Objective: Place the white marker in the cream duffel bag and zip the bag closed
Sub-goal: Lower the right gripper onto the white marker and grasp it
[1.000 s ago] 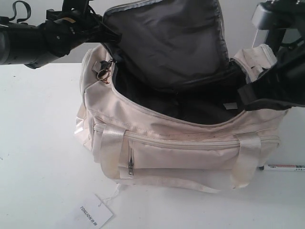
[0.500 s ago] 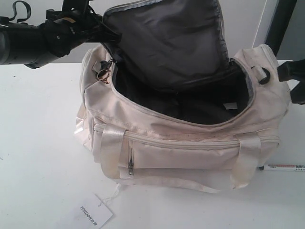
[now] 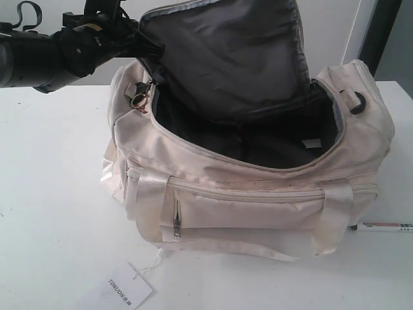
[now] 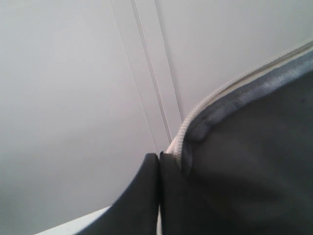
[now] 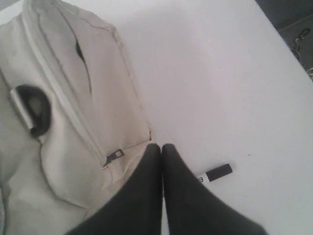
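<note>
The white marker (image 3: pixel 386 227), thin and straight, is laid flat on the white table (image 3: pixel 51 194) just beside the lower right corner of the cream duffel bag (image 3: pixel 258 206). Its long axis runs left to right in the exterior view, black cap turned away from the bag. The soft, dark-lined flap (image 3: pixel 226 58) is held upright, its zipper edge pinched in the closed left pincer (image 4: pixel 160 157). The right pincer (image 5: pixel 162 147) is closed, with nothing gripped.

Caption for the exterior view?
Left gripper holds the cream duffel bag open; white marker lies outside on the table.
</note>
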{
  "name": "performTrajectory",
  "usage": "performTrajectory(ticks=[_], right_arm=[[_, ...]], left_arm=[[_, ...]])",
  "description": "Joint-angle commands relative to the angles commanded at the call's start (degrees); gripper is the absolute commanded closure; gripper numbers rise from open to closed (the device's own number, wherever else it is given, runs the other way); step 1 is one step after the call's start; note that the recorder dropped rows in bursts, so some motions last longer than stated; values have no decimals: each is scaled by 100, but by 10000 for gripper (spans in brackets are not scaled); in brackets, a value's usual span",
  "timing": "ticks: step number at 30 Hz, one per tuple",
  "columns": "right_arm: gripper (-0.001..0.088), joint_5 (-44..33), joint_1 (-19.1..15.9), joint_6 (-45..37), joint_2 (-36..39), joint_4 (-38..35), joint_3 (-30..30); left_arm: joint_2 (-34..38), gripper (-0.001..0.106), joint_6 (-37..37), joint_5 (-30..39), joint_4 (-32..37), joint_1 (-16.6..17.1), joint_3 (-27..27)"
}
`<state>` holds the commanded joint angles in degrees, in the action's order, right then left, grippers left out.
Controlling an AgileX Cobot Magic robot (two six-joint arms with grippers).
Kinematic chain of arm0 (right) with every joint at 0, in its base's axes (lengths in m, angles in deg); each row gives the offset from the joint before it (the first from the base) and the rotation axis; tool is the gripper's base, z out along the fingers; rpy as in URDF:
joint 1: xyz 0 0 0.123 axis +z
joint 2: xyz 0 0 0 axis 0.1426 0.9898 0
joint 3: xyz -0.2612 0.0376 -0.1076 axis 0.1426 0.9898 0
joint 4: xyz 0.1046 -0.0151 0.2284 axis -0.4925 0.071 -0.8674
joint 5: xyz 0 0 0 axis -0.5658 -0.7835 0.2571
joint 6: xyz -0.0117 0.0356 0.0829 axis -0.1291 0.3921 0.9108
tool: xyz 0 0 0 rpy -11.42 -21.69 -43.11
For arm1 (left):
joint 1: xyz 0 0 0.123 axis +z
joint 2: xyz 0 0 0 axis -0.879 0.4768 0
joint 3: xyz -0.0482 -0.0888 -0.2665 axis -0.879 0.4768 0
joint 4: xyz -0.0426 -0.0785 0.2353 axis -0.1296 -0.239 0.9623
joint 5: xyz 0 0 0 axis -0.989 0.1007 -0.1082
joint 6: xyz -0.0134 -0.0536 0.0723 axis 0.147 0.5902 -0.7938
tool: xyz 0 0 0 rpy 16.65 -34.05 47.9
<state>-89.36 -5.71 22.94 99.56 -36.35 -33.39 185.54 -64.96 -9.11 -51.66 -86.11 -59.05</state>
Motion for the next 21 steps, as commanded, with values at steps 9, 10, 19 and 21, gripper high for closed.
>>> performTrajectory(ticks=[9, 10, 19, 21], right_arm=[[868, -29, -110, -14, 751, -27, 0], [868, -80, -110, -14, 840, -27, 0], [868, -51, -110, -446, 1329, -152, 823], [868, -41, -110, -610, 1329, -221, 946]], left_arm=[[0, 1053, 0, 0, 0, 0, 0], [0, 1053, 0, 0, 0, 0, 0], [0, 1053, 0, 0, 0, 0, 0], [0, 1053, 0, 0, 0, 0, 0]])
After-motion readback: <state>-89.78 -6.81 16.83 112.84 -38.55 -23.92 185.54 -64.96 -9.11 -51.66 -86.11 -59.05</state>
